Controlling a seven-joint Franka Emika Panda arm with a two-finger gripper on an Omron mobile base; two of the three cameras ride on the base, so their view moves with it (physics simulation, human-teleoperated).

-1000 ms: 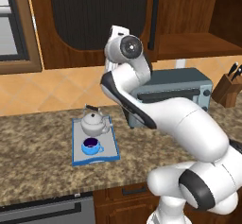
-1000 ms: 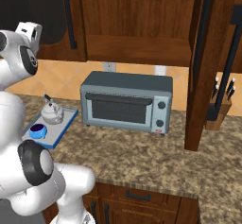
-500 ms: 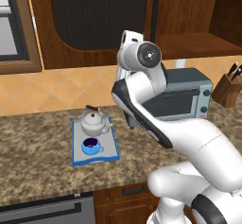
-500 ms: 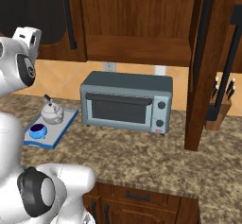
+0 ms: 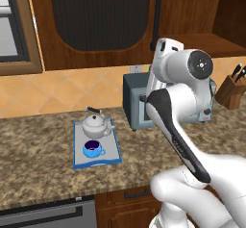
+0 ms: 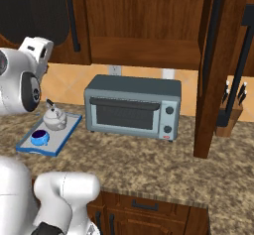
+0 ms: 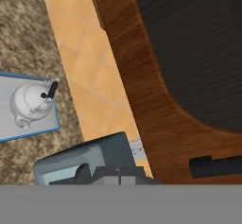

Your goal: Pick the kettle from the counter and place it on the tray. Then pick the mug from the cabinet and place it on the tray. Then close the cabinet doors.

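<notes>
Kettle (image 5: pixel 94 125) and mug (image 5: pixel 93 148) sit on the tray (image 5: pixel 114 151), gripper (image 7: pixel 118 175) pinched shut and apparently empty near the left cabinet door (image 7: pixel 189 53); risk: pushing it, a swing clips the toaster oven (image 6: pixel 133 107), right cabinet door (image 6: pixel 213 70) still stands open.

My arm (image 5: pixel 178 102) has smooth, glossy white shells with rounded shapes. A long black band runs along one link, and each joint has a dark grey round cap. Behind my jaws, the body looks thick and bulbous.
</notes>
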